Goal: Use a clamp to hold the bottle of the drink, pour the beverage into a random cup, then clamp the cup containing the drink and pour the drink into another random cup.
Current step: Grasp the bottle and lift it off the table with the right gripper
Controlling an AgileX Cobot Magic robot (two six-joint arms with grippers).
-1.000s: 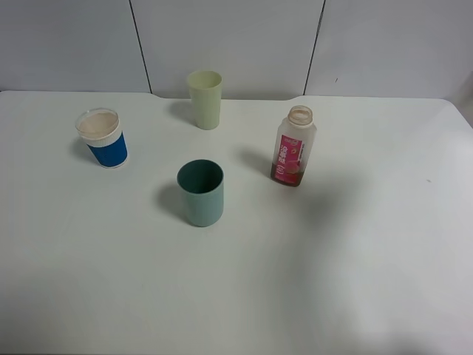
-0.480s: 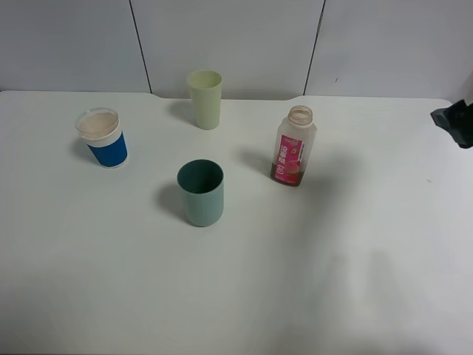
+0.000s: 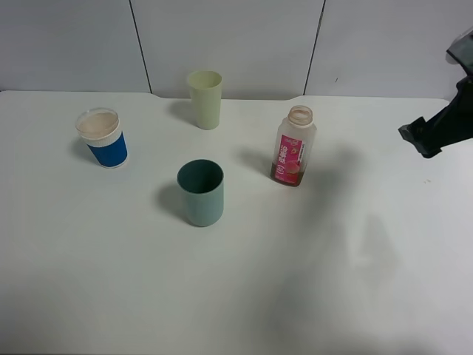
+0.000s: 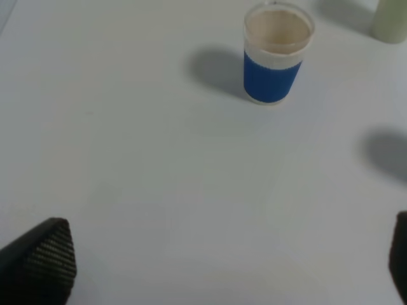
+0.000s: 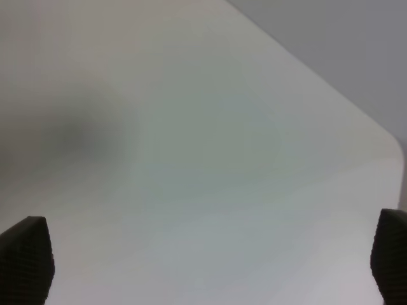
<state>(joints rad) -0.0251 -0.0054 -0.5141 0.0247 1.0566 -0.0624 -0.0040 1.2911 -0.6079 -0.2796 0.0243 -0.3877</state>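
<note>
An uncapped drink bottle (image 3: 295, 146) with a pink label and a little brown liquid stands right of centre on the white table (image 3: 103, 281). A teal cup (image 3: 200, 192) stands in the middle, a pale green cup (image 3: 205, 98) at the back, and a blue-and-white cup (image 3: 102, 137) at the left; the blue-and-white cup also shows in the left wrist view (image 4: 276, 52). My right gripper (image 3: 425, 137) hangs above the table's right side, well right of the bottle; in the right wrist view (image 5: 206, 254) it is open and empty. My left gripper (image 4: 222, 260) is open and empty, out of the exterior high view.
The table's far edge meets a grey panelled wall (image 3: 236, 44). The table's rounded right corner (image 5: 388, 136) shows in the right wrist view. The pale green cup's base (image 4: 391, 22) shows at the edge of the left wrist view.
My right gripper has come into the exterior high view from the right edge and moved left and further in over the table. The cups and bottle have not moved.
</note>
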